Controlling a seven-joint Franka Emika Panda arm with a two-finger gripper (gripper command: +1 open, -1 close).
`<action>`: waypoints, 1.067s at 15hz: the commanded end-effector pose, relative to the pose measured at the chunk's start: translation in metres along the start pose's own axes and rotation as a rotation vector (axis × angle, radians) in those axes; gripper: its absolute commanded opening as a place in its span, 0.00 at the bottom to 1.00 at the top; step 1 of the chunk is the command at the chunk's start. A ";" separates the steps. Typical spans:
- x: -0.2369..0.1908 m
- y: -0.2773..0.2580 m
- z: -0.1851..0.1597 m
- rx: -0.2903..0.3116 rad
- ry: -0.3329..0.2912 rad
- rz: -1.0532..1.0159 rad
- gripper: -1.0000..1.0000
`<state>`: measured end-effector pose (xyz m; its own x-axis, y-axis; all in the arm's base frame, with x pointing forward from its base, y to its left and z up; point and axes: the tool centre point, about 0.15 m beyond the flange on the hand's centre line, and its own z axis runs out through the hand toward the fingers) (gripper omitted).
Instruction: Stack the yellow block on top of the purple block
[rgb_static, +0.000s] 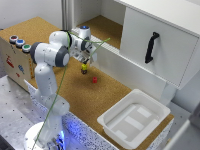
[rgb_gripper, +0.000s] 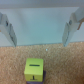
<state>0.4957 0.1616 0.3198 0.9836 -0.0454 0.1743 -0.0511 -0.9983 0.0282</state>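
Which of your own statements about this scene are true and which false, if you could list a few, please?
1. The hand is open, clear of the yellow block. True.
2. The red cube lies in the white bin. False: it lies on the cork table.
3. The yellow block sits on the purple block. True, by the exterior view.
4. The cabinet handle is white. False: it is black.
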 end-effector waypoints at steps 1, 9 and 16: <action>-0.012 0.007 -0.056 -0.069 0.056 0.026 1.00; -0.021 0.020 -0.059 -0.024 0.044 0.054 1.00; -0.071 0.085 -0.015 -0.038 -0.030 0.222 1.00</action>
<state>0.4506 0.1213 0.3582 0.9660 -0.1991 0.1651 -0.2122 -0.9750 0.0656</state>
